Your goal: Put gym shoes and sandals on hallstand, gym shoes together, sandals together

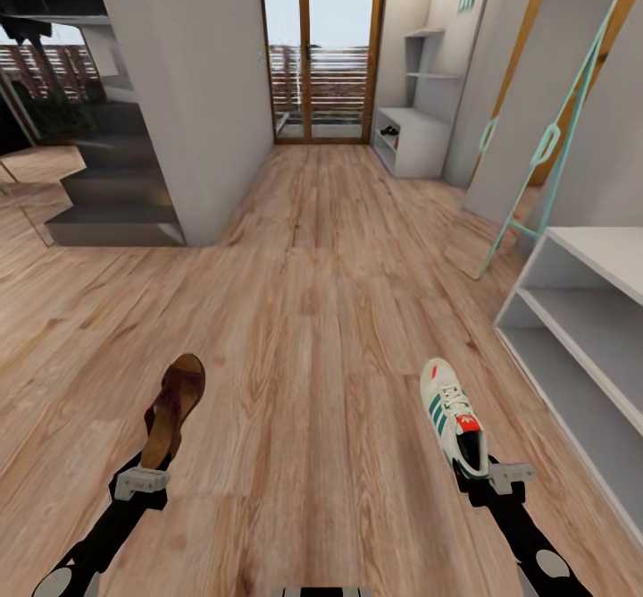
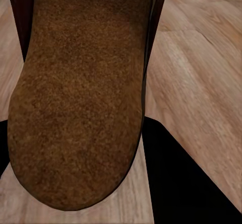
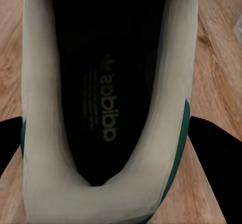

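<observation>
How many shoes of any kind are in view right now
More than 2: a dark brown leather sandal held at the left gripper, a cream-white sneaker with green stripes at the right gripper, and small dark footwear in the far white shelf unit by the glass door. Others may be out of frame.

At lower left of the head view, the sandal (image 1: 175, 409) is dark brown with a lighter tan-brown footbed, which the left wrist view (image 2: 80, 93) shows as speckled brown. At lower right, the gym shoe (image 1: 454, 414) is cream-white with green side stripes and orange-red patches; its lining (image 3: 108, 83) is dark with pale lettering. The corridor floor (image 1: 313, 311) is warm brown wood grain. The hallstand (image 1: 580, 329) at right is pale grey.
</observation>
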